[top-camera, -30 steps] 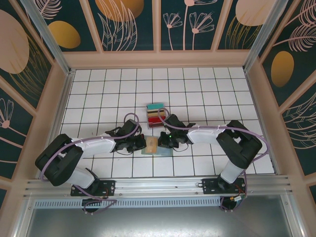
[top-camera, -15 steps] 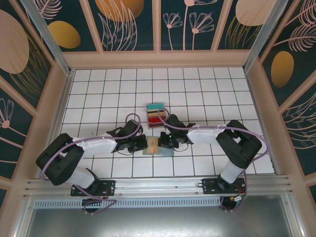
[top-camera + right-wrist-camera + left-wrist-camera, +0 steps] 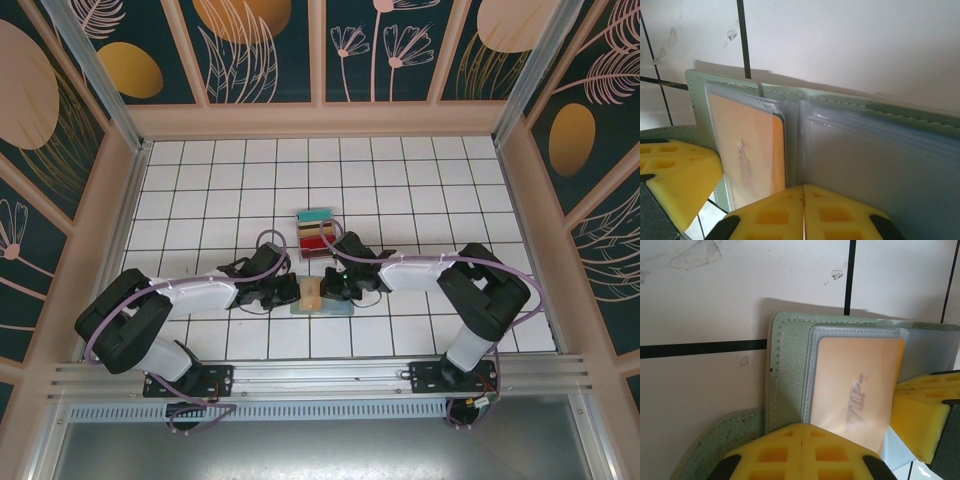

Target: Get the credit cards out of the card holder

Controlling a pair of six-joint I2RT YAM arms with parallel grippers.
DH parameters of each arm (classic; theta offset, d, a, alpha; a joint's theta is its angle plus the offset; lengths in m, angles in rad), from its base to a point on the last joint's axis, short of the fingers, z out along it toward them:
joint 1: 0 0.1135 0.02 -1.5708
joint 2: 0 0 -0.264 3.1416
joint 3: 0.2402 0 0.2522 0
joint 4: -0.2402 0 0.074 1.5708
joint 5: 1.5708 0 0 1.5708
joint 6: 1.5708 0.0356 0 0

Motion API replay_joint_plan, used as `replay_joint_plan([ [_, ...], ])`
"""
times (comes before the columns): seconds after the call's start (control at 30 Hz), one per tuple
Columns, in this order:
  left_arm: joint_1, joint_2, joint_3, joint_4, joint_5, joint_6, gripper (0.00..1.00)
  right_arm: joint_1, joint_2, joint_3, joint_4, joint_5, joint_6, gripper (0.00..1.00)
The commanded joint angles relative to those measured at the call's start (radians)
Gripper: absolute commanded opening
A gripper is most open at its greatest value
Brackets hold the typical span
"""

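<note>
Card holder (image 3: 326, 306): lies open on the white tiled desk (image 3: 420, 180), low centre of the top view, between the two arms' tips; both wrist views show its grey-green stitched cover and clear sleeves
Credit card (image 3: 855, 385): orange, inside a clear sleeve of the holder, with faint "VIP" lettering showing through the plastic; its near edge is hidden behind yellow pads
Further sleeves: cloudy and pale at the right of the right wrist view; cannot tell what they hold
Left fingers (image 3: 765, 455): yellow pads together along a thin seam, cut off by the bottom edge of the frame and covering the card's lower end; cannot tell whether they press on it
Right fingers (image 3: 840, 215): pads together in the same way, bottom centre of the frame, at the fold beside the card's sleeve
Other arm's pad: enters each wrist view from a lower corner, partly cut off
Clear tray (image 3: 317, 235): holds a teal, tan and red stack, just above the holder in the top view
</note>
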Motion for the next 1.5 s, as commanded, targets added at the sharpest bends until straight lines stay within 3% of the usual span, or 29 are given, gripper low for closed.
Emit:
replay_joint_plan([
  [0.0, -0.015, 0.034, 0.013, 0.006, 0.029, 0.016, 0.0, 0.0, -0.019, -0.013, 0.001, -0.021, 0.006, 0.11],
  [0.33, -0.016, 0.033, 0.007, -0.011, 0.013, 0.009, 0.0, -0.033, -0.109, -0.059, 0.043, -0.043, 0.034, 0.16],
  [1.47, -0.016, 0.036, 0.009, -0.005, 0.02, 0.01, 0.0, -0.034, -0.004, -0.089, 0.167, -0.152, 0.06, 0.16],
])
